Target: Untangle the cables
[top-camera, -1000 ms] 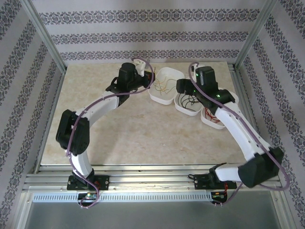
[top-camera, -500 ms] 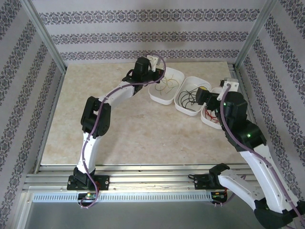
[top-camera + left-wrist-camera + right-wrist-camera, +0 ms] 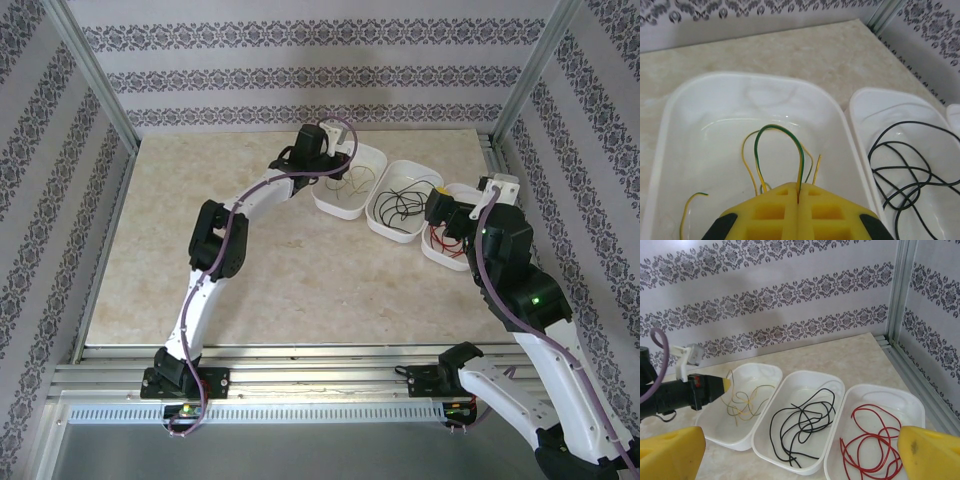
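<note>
Three cables lie apart, each in its own white tray. The yellow-green cable point(image 3: 780, 145) is in the left tray point(image 3: 740, 77), and my left gripper point(image 3: 799, 197) is shut on a loop of it, low over that tray point(image 3: 333, 168). The black cable point(image 3: 802, 422) is coiled loosely in the middle tray point(image 3: 790, 465). The red cable point(image 3: 875, 440) lies in the right tray point(image 3: 890, 390). My right gripper point(image 3: 800, 452) is open with nothing between its fingers, raised on the near side of the middle and right trays point(image 3: 447, 215).
The trays stand side by side at the back right of the beige tabletop point(image 3: 200, 200). A metal frame post point(image 3: 902, 290) and rail run close along the right of the red cable's tray. The patterned back wall is just beyond the trays.
My right gripper pulled back from over the middle tray toward the near right and opened wider. My left arm stretched further right, bringing its shut gripper over the left tray.
</note>
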